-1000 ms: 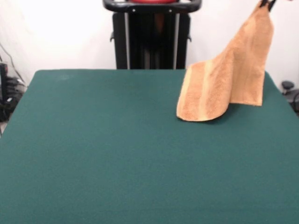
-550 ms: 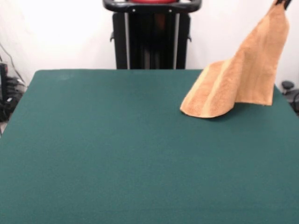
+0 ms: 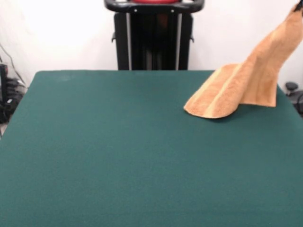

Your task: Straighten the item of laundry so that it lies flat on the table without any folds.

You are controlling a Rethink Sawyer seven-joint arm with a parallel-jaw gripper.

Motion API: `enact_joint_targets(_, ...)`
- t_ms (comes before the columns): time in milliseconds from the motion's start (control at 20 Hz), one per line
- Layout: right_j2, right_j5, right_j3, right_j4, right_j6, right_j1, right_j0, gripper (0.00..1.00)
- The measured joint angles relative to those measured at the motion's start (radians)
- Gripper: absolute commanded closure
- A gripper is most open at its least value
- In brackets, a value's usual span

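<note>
Tool atop hanging towel

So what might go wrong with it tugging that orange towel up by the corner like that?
The towel hangs from one corner at the picture's top right edge, by the table edge; pulled further that way, it might slide off. Its lower end is doubled under, so laying it down now would probably leave a fold. The corner could also slip free.

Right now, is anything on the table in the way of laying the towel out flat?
Nothing visible is. The green table is bare around the orange-tan towel, whose lower end rests near the table's right edge while its top corner is lifted.
</note>
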Motion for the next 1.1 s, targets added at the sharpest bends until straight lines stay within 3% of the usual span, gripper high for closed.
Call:
enact_joint_targets(400, 0.001, 0.001, -0.030, 0.009, 0.008, 0.035, 0.005, 1.00)
enact_joint_targets(700, 0.002, 0.001, 0.037, -0.003, 0.008, -0.026, -0.041, 1.00)
enact_joint_targets(1100, 0.001, 0.003, 0.199, -0.134, -0.040, -0.217, -0.339, 1.00)
